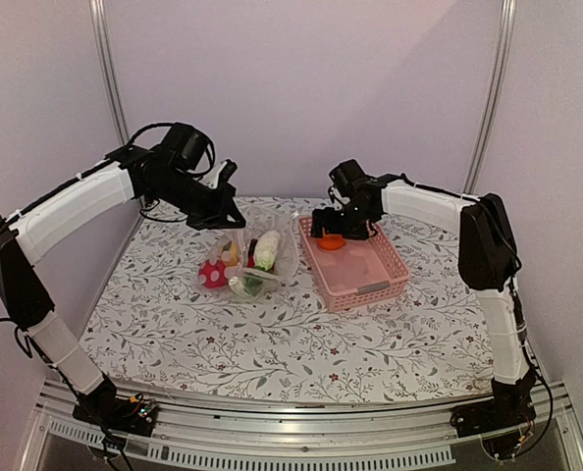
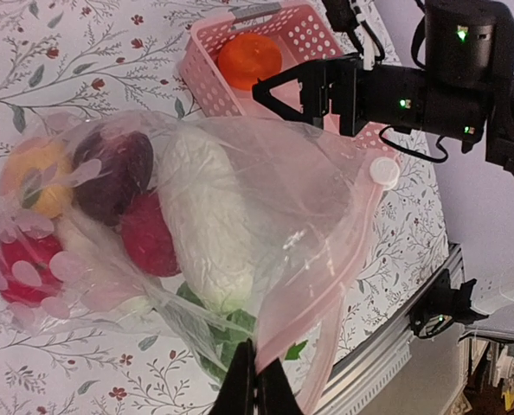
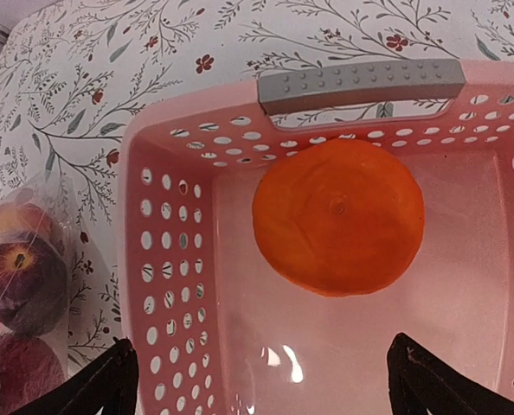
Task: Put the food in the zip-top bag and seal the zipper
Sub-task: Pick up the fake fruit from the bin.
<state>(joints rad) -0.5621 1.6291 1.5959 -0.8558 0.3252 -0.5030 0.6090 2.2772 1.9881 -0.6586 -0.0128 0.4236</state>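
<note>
Zip-top bag (image 2: 266,164): clear, crinkled film with the mouth open, resting at the middle of the floral-patterned desk (image 1: 272,334) toward the far edge, just left of the pink lattice basket (image 1: 370,280). Zipper (image 2: 339,259): a pink-tinted strip along the mouth edge, unsealed, with a white slider (image 2: 383,171) at one end. Contents, packed against one another: yellow fruit (image 2: 34,177); dark purple piece (image 2: 114,173); deep red piece (image 2: 149,235); red piece behind the bag's printed spots (image 2: 19,264); long cream-white vegetable (image 2: 209,225); green leaves (image 2: 231,327) beside its end. Orange fruit (image 3: 337,216): round and smooth, outside the bag, lying on the basket floor at the far end, close to a grey handle (image 3: 361,82). The basket stands toward the far right corner of the desk. Left claw (image 2: 255,372): fingers pressed together, pinching the bag's mouth edge. Right claw (image 3: 259,344): fingers spread wide with nothing in its grasp, poised inside the basket directly over the orange fruit.
</note>
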